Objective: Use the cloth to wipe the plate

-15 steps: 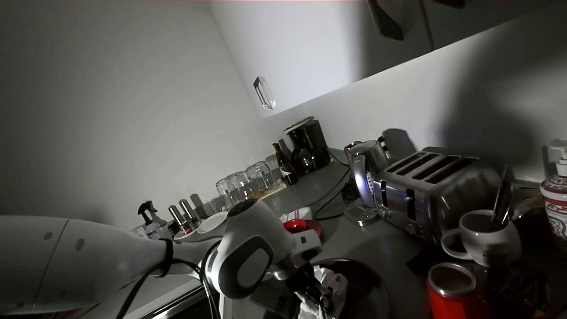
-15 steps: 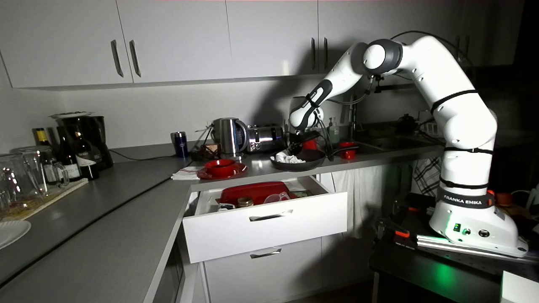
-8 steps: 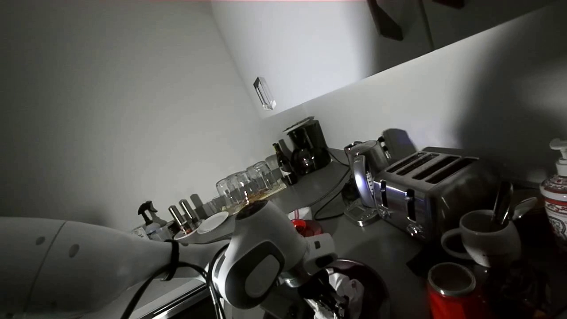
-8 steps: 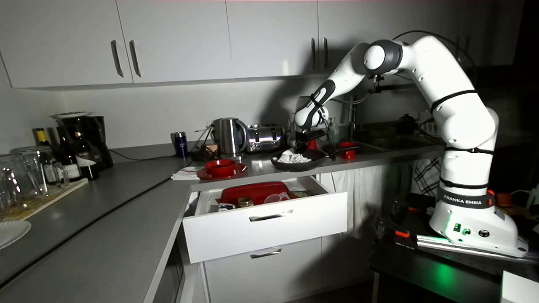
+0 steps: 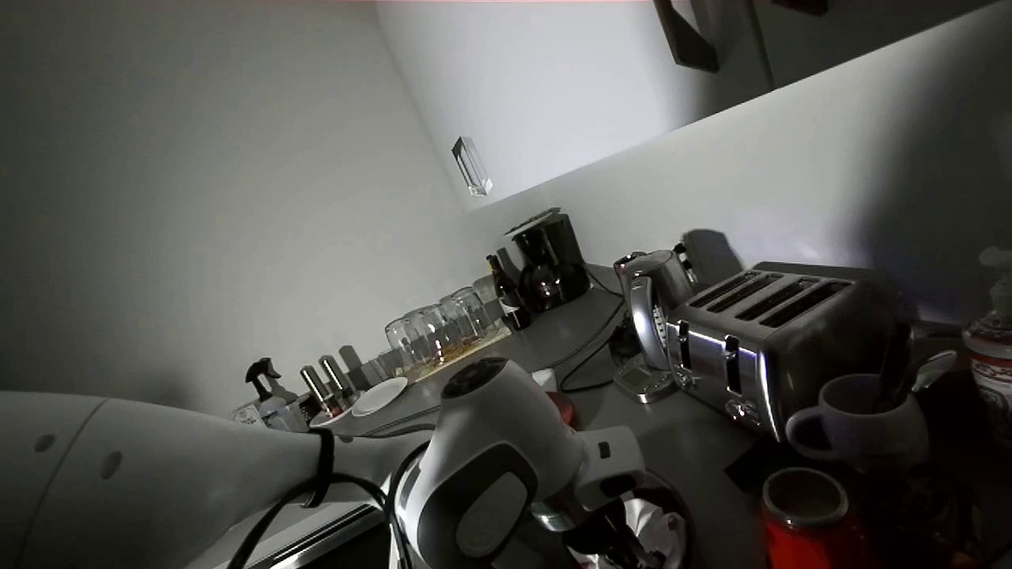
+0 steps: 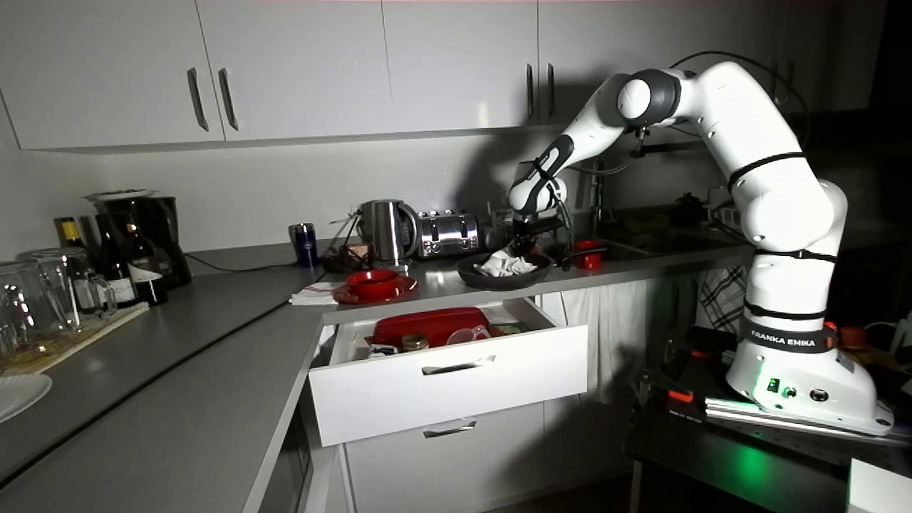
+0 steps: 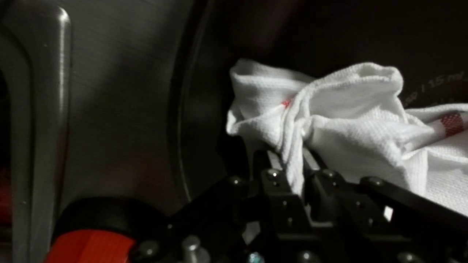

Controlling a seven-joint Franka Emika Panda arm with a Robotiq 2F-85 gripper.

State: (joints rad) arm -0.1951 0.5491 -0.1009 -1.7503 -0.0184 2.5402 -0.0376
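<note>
We pinch a fold of the white cloth [image 7: 351,135] between our fingers [image 7: 276,184]; it lies bunched in the dark pan [image 6: 499,284] near the front edge of the worktop [image 6: 164,399], its long axis slanting from upper left to lower right in the wrist view. Below that edge we see a drawer [image 6: 456,399] holding a jar [image 6: 415,343]; a white mug [image 5: 858,438] holds utensils [image 5: 934,370].

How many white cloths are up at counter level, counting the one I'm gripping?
2. The gripped cloth is bunched in the dark pan, a fold of it between the fingers; a folded cloth lies beside the red plate. Others could be hidden from these views.
</note>
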